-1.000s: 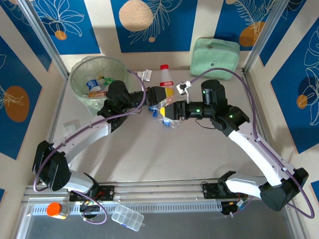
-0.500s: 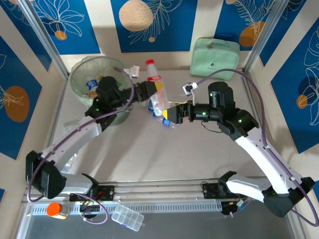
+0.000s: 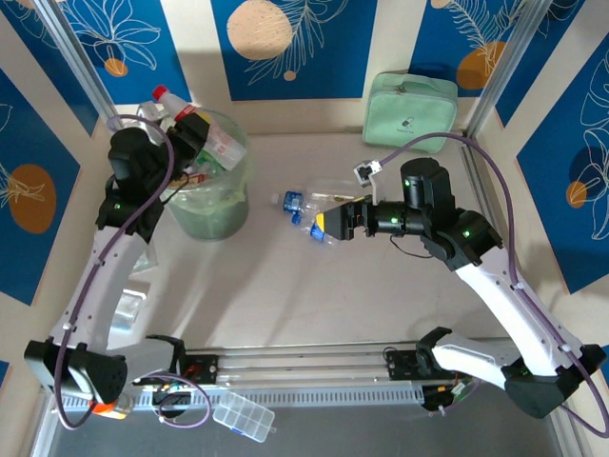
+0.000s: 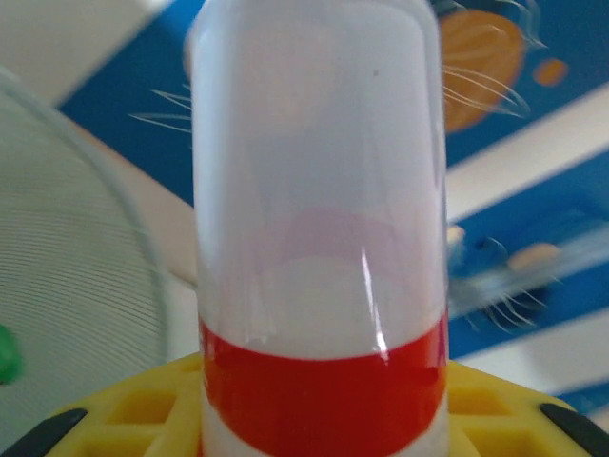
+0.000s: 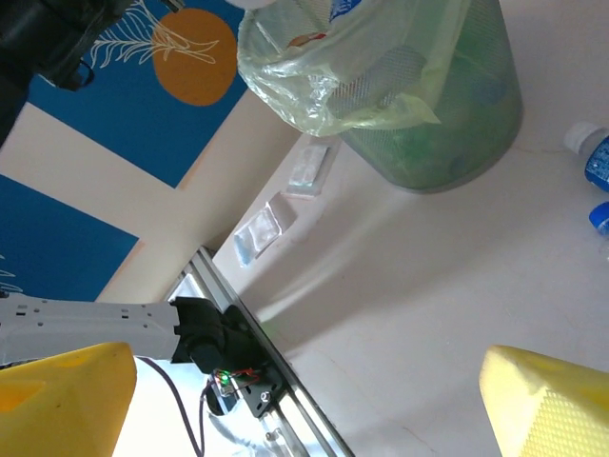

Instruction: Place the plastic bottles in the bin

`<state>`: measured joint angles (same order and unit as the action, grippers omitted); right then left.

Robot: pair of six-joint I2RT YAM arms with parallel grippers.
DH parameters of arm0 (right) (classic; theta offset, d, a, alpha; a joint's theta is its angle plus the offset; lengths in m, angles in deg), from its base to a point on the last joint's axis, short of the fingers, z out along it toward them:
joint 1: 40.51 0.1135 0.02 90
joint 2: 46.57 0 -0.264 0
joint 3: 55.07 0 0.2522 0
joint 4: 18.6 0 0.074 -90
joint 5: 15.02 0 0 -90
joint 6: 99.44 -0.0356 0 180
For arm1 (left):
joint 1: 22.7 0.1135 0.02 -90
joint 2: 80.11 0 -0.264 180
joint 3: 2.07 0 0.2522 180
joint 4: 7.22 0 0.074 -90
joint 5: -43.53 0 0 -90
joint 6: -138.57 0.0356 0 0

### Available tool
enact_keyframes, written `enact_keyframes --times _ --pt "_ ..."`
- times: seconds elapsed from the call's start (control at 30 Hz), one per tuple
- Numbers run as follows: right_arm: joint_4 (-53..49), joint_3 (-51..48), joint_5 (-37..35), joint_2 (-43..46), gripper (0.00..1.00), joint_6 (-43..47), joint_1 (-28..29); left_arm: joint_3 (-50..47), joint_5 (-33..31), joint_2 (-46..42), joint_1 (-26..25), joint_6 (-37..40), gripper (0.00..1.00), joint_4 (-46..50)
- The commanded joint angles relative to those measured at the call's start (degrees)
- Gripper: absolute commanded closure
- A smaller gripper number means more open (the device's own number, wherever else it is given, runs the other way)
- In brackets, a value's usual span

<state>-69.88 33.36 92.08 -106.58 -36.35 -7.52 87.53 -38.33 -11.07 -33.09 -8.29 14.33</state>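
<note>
**Left arm swung from mid-surface to the bin [image 3: 211, 211]**

Left hand [image 3: 194, 122] now sits over the rim, clamped on the red-capped bottle [image 3: 174, 103], cap pointing outward. Right hand [image 3: 322, 224] has sprung wide and holds nothing.

To do it well: I'd get the bottle body fully inside the rim before letting go, else it may bounce off the liner.

Count: one bin, one bottle held, what look like two blue-labelled bottles [image 3: 294, 202] on the surface [image 3: 285, 295], and several in the bin that I can't count.

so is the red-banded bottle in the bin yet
Out: the left gripper holds the bottle up at the bin's far rim.
</note>
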Motion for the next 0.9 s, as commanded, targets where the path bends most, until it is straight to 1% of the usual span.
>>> enact_keyframes --times 0.0,0.07,0.13,0.27,0.33,0.53,0.57,0.73,0.77,0.83,0.87 --pt "-3.7 1.4 -1.6 1.9 0.07 1.3 0.2 6.0 -11.4 2.1 0.6 2.2 1.00 11.2" --pt "-4.7 1.2 -1.9 2.5 0.07 1.3 0.2 8.7 -16.9 4.1 0.7 0.2 1.00 16.0" --pt "-5.6 1.1 -1.8 2.9 0.07 1.3 0.2 11.2 -20.6 6.6 0.8 -2.3 1.00 19.6" --pt "-7.5 1.7 -1.6 3.3 0.08 2.5 0.2 12.5 -20.0 11.4 1.1 -4.0 1.00 17.6" --pt "-8.5 2.1 -1.7 3.3 0.07 3.1 0.1 13.6 -19.7 13.9 1.5 -5.4 1.00 18.0" --pt "-9.2 1.7 -2.1 3.4 0.08 3.3 0.1 15.5 -18.1 20.1 1.9 -6.3 0.99 18.8" --pt "-9.2 1.7 -2.1 3.3 0.08 3.3 0.1 15.5 -17.1 20.8 2.1 -6.1 0.95 17.9" --pt "-9.1 1.6 -2.3 3.0 0.08 3.3 0.1 18.0 -9.3 27.5 3.4 -5.0 0.86 17.6" --pt "-8.9 1.5 -2.5 2.9 0.08 3.2 0.1 18.4 -8.5 28.4 3.6 -5.3 0.84 18.2" --pt "-8.6 1.1 -2.9 2.7 0.08 2.8 0.1 18.0 -7.9 29.5 3.6 -5.2 0.75 17.9" --pt "-8.5 1.0 -2.8 2.6 0.08 2.8 0.1 17.8 -7.7 29.8 3.6 -5.3 0.67 17.9"
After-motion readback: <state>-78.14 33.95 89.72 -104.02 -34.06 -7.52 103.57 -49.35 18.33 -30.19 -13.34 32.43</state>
